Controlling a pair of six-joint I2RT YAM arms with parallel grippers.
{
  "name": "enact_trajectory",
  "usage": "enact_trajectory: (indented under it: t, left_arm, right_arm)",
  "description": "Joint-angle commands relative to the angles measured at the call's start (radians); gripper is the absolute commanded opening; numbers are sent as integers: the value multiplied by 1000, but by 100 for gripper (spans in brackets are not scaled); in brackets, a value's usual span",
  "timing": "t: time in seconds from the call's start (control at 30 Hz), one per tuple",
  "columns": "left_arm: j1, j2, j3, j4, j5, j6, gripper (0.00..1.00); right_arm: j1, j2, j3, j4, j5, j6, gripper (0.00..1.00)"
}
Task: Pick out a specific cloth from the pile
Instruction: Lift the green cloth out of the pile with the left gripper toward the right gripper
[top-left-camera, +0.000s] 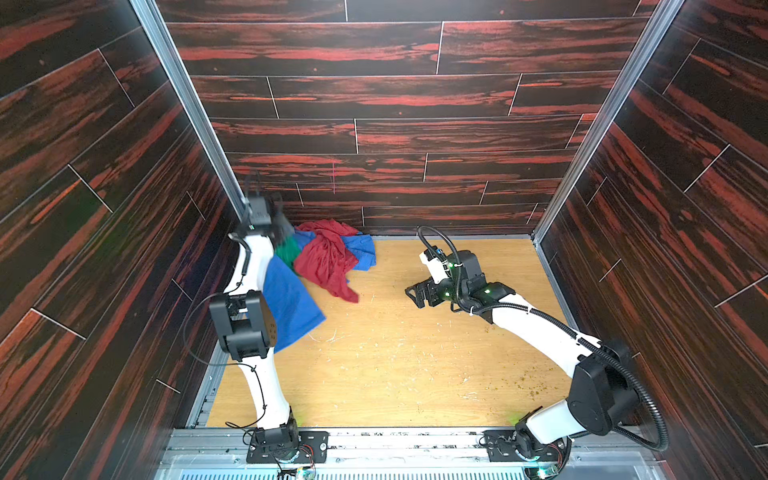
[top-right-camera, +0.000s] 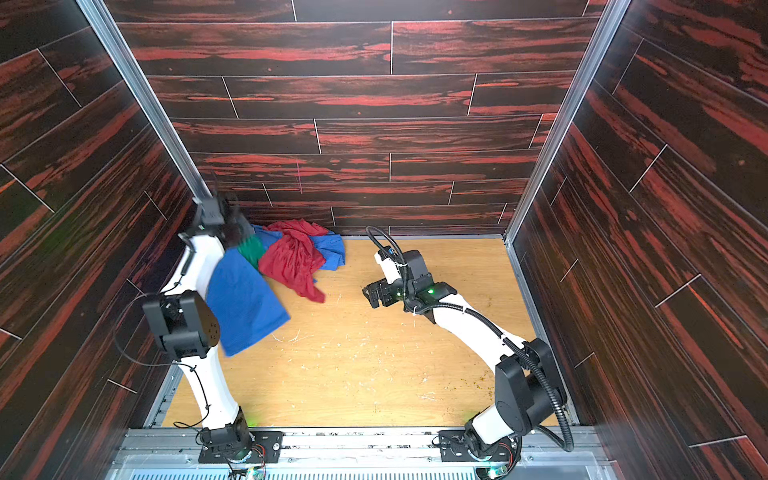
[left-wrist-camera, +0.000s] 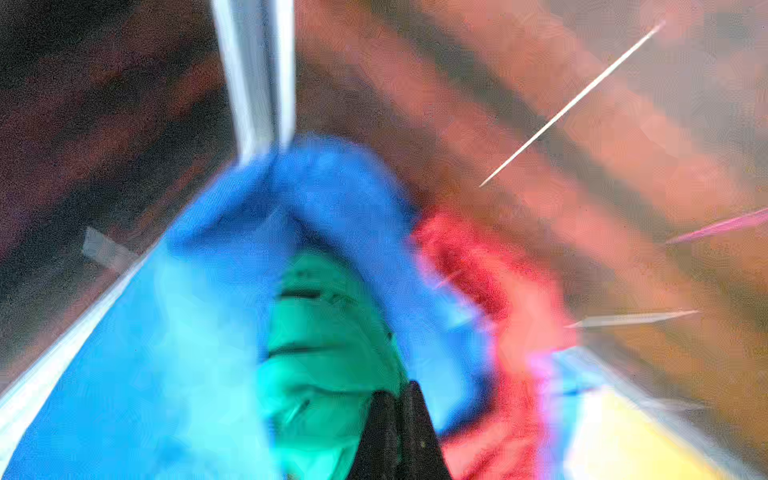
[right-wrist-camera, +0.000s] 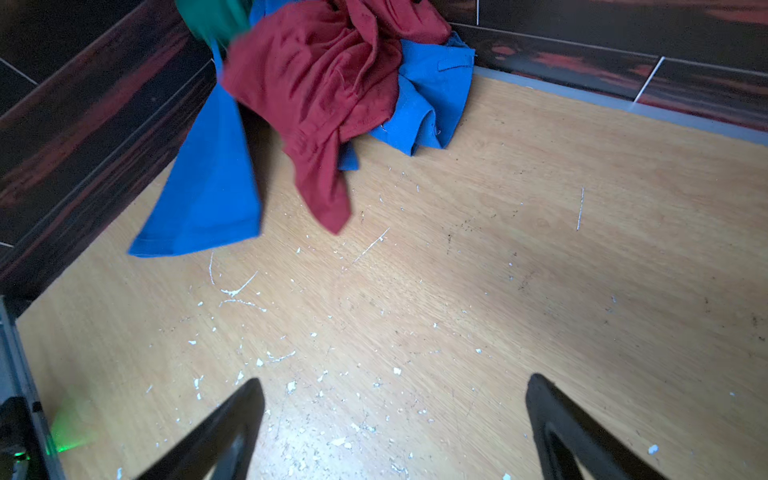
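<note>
the left fingers (left-wrist-camera: 399, 415) (top-left-camera: 286, 235) (top-right-camera: 241, 236) are clenched tight together. the green cloth (left-wrist-camera: 328, 332) (top-left-camera: 288, 251) (top-right-camera: 251, 249) runs right up to their tips and looks pinched there, though the left wrist view is badly blurred. in both top views these fingers sit raised over the far left corner of the tabletop (top-left-camera: 415, 353), and the green cloth hangs just below them as a short bunched strip. it is wedged into the pile (top-left-camera: 324, 266) between the blue cloth (top-left-camera: 291, 303) (top-right-camera: 245, 307) (right-wrist-camera: 208, 187) and the red cloth (top-left-camera: 328, 257) (top-right-camera: 293, 257) (right-wrist-camera: 316, 83), touching both.

a broad flap of the blue cloth slopes down from beside the green strip along the left edge, close to the left arm. whether its hem touches the tabletop cannot be told. the rest of the blue cloth lies crumpled at the far edge, with the red cloth heaped on top of it. one red tail trails onto bare wood toward the middle.

the right fingers (top-left-camera: 417, 296) (top-right-camera: 372, 296) (right-wrist-camera: 243, 415) are released and spread wide over bare, scuffed tabletop. they are well apart from the pile and point toward it.
</note>
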Motion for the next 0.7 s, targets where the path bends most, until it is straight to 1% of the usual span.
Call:
enact_trajectory:
  t: [0.0, 0.07, 0.17, 0.27, 0.33, 0.37, 0.43, 0.5, 0.53, 0.6, 0.67]
  left_arm:
    - [-1, -70, 190, 39, 65, -47, 0]
    - [-2, -73, 247, 64, 76, -73, 0]
    - [-6, -96, 259, 141, 107, -112, 0]
    - [-24, -90, 333, 143, 110, -93, 0]
    - [-37, -93, 366, 176, 143, -97, 0]
    - [-47, -104, 367, 223, 175, -115, 0]
    - [-95, -126, 397, 261, 198, -115, 0]
    - [-179, -138, 459, 254, 212, -62, 0]
    - [-224, -144, 483, 262, 233, -44, 0]
    - [-313, -145, 518, 279, 277, -44, 0]
    - [-415, -132, 553, 282, 324, -34, 0]
  right_arm:
    - [1, -81, -41, 7, 6, 38, 99]
    - [1, -111, -76, 22, 24, 56, 99]
    - [1, -141, -110, 29, 45, 76, 99]
    - [-1, -152, -119, 26, 54, 80, 99]
    - [-3, -156, -116, 23, 65, 75, 99]
    - [-3, -160, -115, 24, 83, 73, 99]
    - [-6, -179, -123, 32, 139, 87, 99]
    - [-25, -208, -140, 47, 185, 122, 99]
    - [-43, -227, -156, 58, 184, 148, 99]
    - [-86, -268, -183, 73, 166, 191, 99]
    - [-123, -321, -209, 71, 170, 208, 99]
